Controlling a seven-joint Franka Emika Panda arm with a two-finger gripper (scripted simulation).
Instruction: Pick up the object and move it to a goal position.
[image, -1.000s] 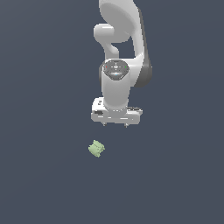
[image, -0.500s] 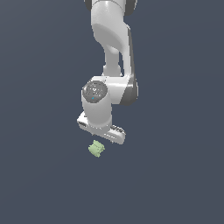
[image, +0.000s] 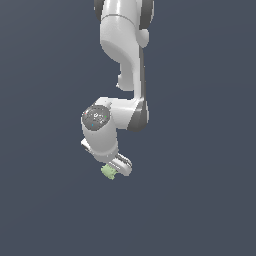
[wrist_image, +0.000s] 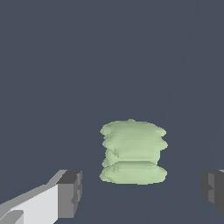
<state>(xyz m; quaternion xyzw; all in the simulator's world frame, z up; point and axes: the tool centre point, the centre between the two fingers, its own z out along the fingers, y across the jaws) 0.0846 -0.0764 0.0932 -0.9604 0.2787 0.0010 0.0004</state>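
Gripper (wrist_image: 140, 192) released, jaws wide apart w/ pale-green lumpy object (wrist_image: 133, 152) between the fingertips (wrist_image: 70, 192), not touching either; dark floor (image: 200, 200) beneath

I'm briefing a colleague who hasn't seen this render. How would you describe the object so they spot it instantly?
Follow the white arm down to its end effector at the lower middle of the exterior view. Just off its tip, toward that view's left, lies the object. It is a small pale-green lumpy block, the only coloured thing on the plain dark-grey floor.

Matte ridged object (wrist_image: 133, 152), glossy arm (image: 125, 60)
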